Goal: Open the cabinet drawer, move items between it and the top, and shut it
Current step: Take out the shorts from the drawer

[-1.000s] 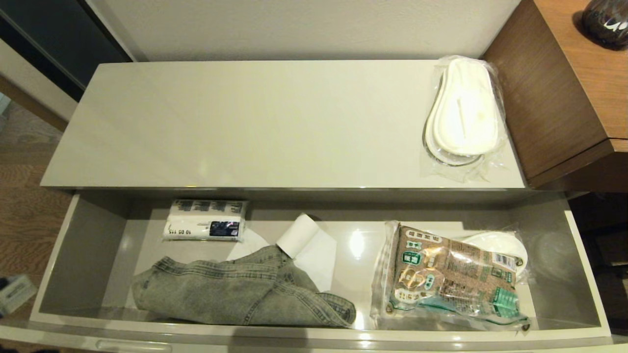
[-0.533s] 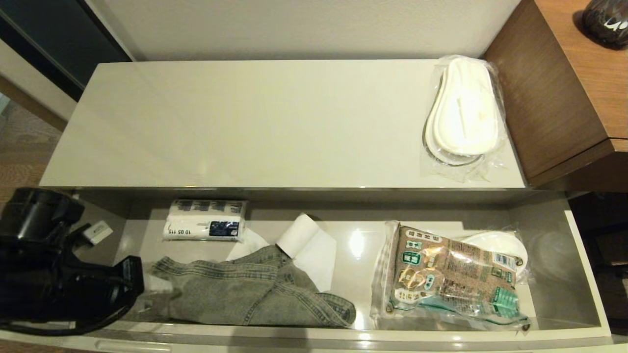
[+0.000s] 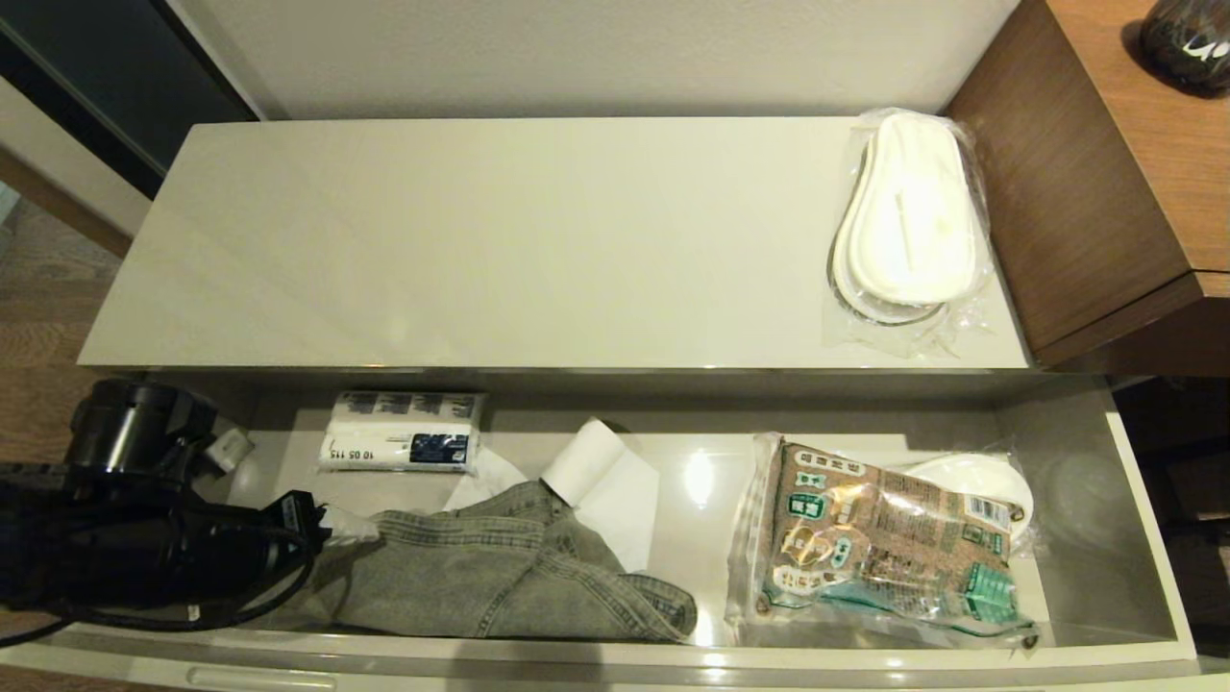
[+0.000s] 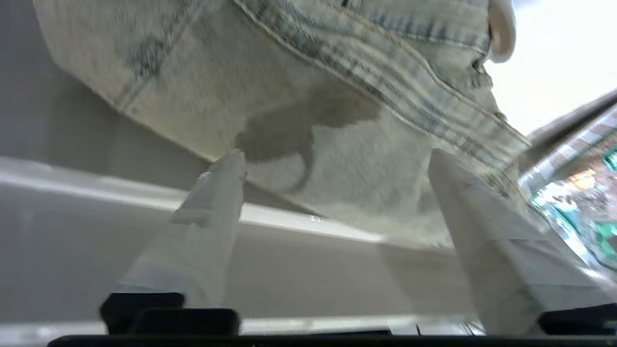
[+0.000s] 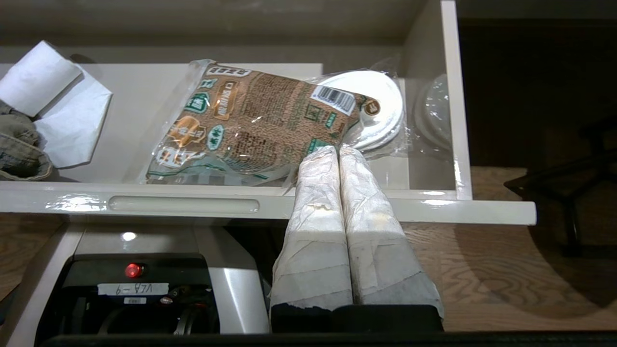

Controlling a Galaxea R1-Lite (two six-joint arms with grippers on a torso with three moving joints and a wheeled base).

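Since a moment ago the left hand (image 3: 332,524) has pushed further into the open cabinet drawer (image 3: 135,481) from its left end, and its two pale fingers (image 4: 207,217) have spread apart; they now stand wide on either side of the near edge of the jeans (image 3: 500,577), with the cloth just ahead of the tips and nothing clamped between them. The black arm lies low and nearly level across the drawer's left end, cables looping beneath it.

One pair of faded grey-blue denim jeans lies crumpled just beyond that hand, seams and waistband stitching showing. Past the jeans, further from the hand, sits one white paper roll (image 3: 601,476) with a loose sheet trailing, and behind the hand's reach one small wrapped white pack (image 3: 402,444) with dark print. At the far end of the drawer, well apart from the left hand, lies one glossy brown-and-green printed packet (image 3: 884,548), partly covering a flat white item in clear film (image 3: 990,481).

On the smooth cream top (image 3: 480,240), at its far right corner, rests one clear-wrapped pair of flat white slippers (image 3: 908,226).

The right hand (image 5: 337,150) hangs outside the drawer's front, near the printed packet, its two taped fingers pressed together and empty.
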